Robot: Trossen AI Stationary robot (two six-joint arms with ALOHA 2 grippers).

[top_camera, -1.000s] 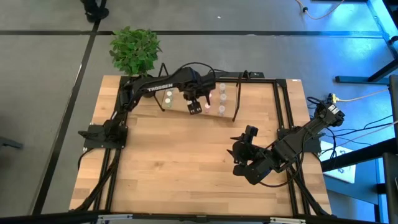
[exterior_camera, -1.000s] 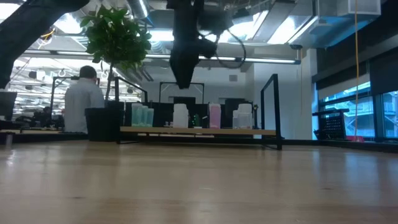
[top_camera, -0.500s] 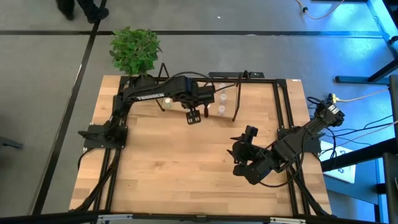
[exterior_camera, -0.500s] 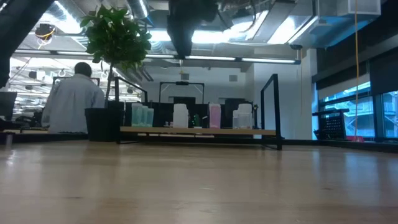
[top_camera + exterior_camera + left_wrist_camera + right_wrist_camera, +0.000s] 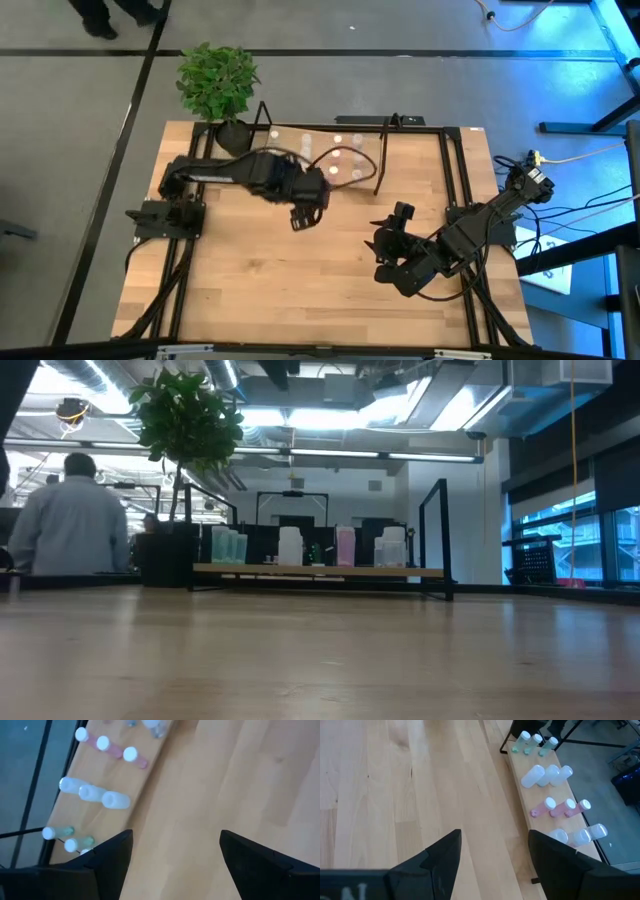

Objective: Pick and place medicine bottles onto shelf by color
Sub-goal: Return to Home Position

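Plainly, the left jaws stand wide apart with nothing between them; the left wrist view shows bare wood in the gap. They hang over the counter [image 5: 280, 290] just on the near side of the shelf [image 5: 352, 178], about midway along the counter's width, at the end of the left arm [image 5: 220, 172], which reaches in from the left edge. The right jaws are also spread and empty. The right arm [image 5: 470, 235] sits folded over the near right part of the counter, well apart from the shelf.

The shelf lies along the far edge of the counter, its black wire ends upright. The medicine bottles stand on it in colour groups. Across the low view from left to right these are the green bottles [image 5: 228, 546], the white bottles [image 5: 290, 546], the pink bottles [image 5: 346, 546] and the clear bottles [image 5: 392, 548]. The right wrist view shows three in each of the green, white and pink groups, each group in a short row across the board.

A potted plant [image 5: 215, 80] stands at the far left corner, just beside the shelf's left end. Beyond the counter, a person [image 5: 65, 525] in a pale shirt shows at the left of the low view.
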